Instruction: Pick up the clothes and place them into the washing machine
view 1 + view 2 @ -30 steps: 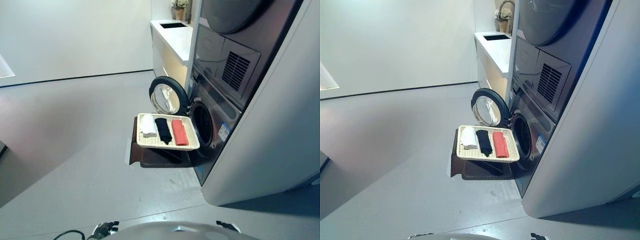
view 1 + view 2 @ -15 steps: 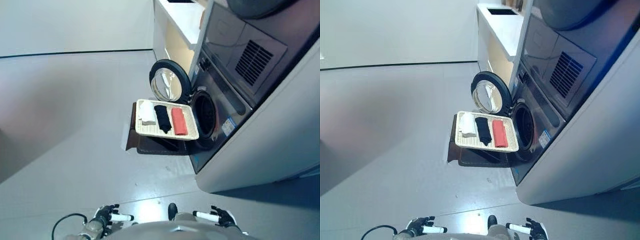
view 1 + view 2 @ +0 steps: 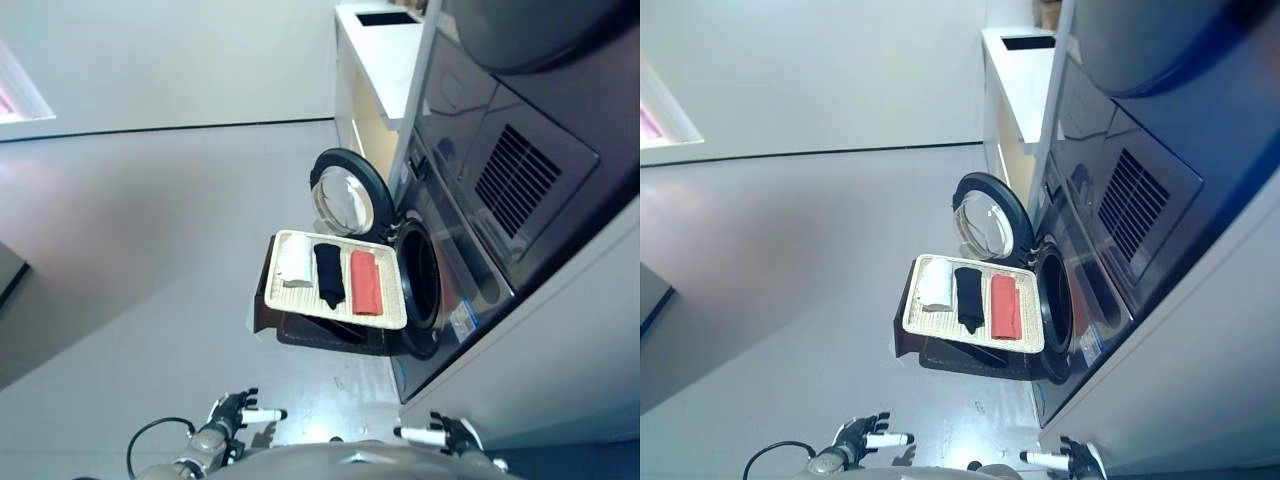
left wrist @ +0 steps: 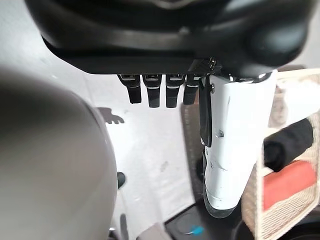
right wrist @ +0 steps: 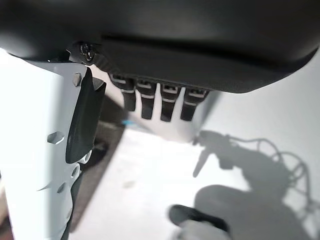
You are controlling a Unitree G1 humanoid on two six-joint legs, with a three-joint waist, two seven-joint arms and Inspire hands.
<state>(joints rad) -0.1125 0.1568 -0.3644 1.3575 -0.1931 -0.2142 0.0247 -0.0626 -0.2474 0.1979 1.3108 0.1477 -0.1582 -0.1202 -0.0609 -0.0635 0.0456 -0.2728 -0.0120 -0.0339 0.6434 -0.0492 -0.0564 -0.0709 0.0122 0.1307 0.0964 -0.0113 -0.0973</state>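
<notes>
A shallow wicker basket [image 3: 289,304] rests on a low dark brown box [image 3: 300,331] beside the washing machine [image 3: 470,270]. In it lie a white cloth [image 3: 296,262], a black cloth [image 3: 328,274] and a red cloth [image 3: 366,282], side by side. The machine's round door [image 3: 346,193] stands open and the drum opening [image 3: 422,284] is dark. My left hand [image 3: 233,409] hangs low at the view's bottom left, fingers straight, empty. My right hand [image 3: 452,435] hangs low at the bottom right, fingers straight, empty. The basket and clothes also show past my left thumb [image 4: 235,150].
A white counter with a sink [image 3: 388,40] stands along the wall beyond the machine. A second appliance with a vent grille [image 3: 515,175] is stacked above the washer. Grey floor [image 3: 150,250] spreads to the left of the basket.
The whole picture has shifted, so the camera has moved. Both hands show a little higher at the bottom edge. The basket and clothes lie as before.
</notes>
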